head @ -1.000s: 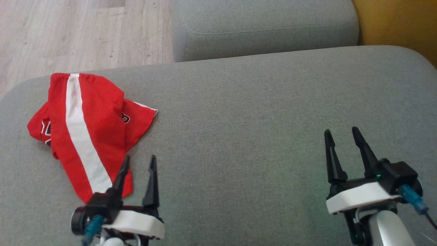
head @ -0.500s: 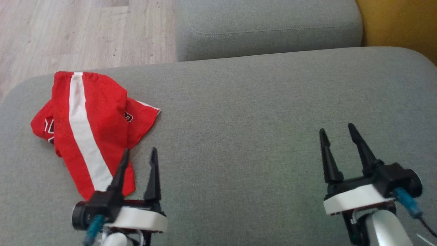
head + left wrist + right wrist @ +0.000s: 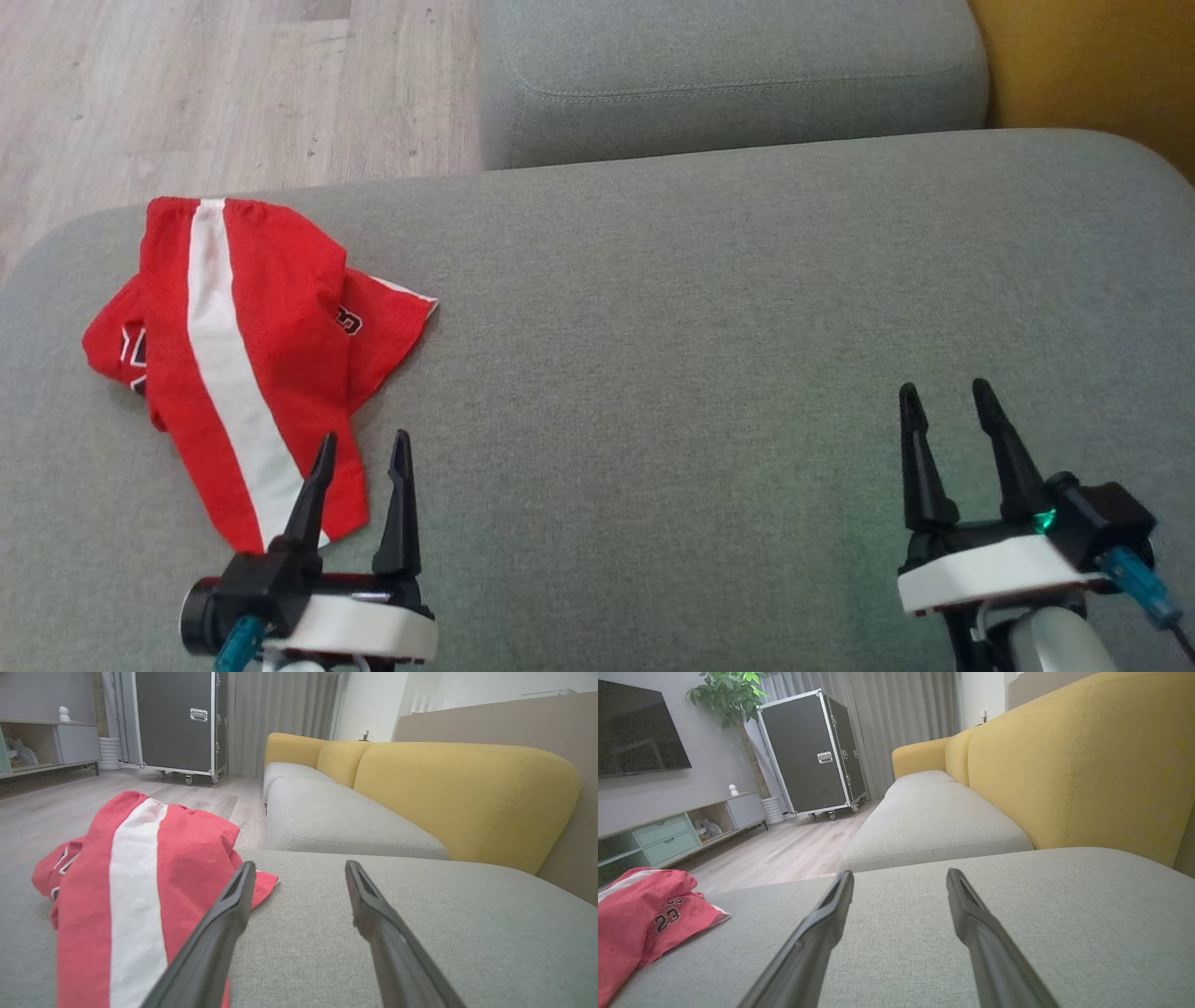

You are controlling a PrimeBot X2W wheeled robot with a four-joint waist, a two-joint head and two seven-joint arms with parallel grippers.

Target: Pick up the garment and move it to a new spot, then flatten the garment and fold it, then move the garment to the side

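Your red garment [image 3: 243, 355] lies crumpled at ten o'clock on the grey sofa cushion [image 3: 700, 327] — its near corner just beside your left claw [image 3: 364, 436] at seven. Both claws gape wide and empty; the right claw [image 3: 944, 385] sits at four, well apart.

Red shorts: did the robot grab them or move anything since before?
Both the left gripper and right gripper drew back slightly toward the robot, open and empty. The red shorts lie unmoved on the grey cushion.
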